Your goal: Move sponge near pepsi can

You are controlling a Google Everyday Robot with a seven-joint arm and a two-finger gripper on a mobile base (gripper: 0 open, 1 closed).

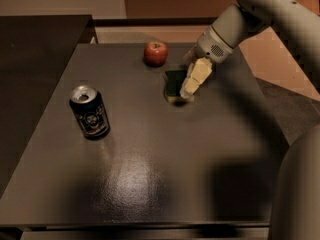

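Three things on the table (150,184): I am counting the pepsi can (89,112), the sponge (174,84) and a red apple (155,53).
Landmark: I am taking the pepsi can as my reference. It is standing upright with its silver top showing.
Sponge: it is lying flat, green side up, well apart from the pepsi can, off to the can's right and farther back.
Apple: it is sitting farther back from the pepsi can than the sponge, and close behind the sponge. It is no part of the job.
Gripper (188,90): it is angling down onto the sponge's edge that faces away from the pepsi can, touching or overlapping it.
Grip: I cannot tell whether it is closed on the sponge or only resting against it.
Arm (250,14): it is reaching in from the side opposite the pepsi can, so I am judging the approach was chosen to leave the path toward the can open.
Step in hand: I am reading this as the gripper being at the sponge. The carry toward the pepsi can is not yet done.
Next move: I am expecting a travel toward the can, stopping beside it.
Risk: I am watching for the sponge slipping, and for a nudge tipping the tall pepsi can.
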